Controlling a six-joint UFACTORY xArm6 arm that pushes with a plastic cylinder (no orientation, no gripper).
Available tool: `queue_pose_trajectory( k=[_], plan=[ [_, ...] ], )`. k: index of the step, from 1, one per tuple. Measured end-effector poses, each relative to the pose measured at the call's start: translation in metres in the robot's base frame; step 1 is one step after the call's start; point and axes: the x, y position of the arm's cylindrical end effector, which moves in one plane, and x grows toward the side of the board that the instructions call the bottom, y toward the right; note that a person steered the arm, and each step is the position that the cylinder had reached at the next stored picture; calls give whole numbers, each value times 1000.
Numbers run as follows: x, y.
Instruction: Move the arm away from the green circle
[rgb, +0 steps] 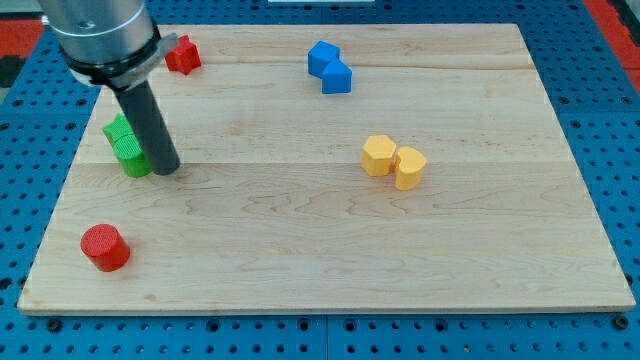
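The green circle sits near the view's left edge of the wooden board, touching a second green block just above it. My tip rests on the board right against the green circle's right side. The dark rod rises from there toward the view's top left and covers part of the green blocks.
A red cylinder lies at the bottom left. A red block sits at the top left beside the arm. Two blue blocks touch at the top centre. Two yellow blocks touch right of centre. The board lies on a blue pegboard.
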Motion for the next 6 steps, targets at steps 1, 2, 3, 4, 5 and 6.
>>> queue_pose_trajectory(
  k=[1, 2, 3, 4, 5, 6],
  plan=[
    [40, 28],
    [65, 40],
    [59, 41],
    [17, 43],
    [-65, 45],
    [-141, 69]
  ],
)
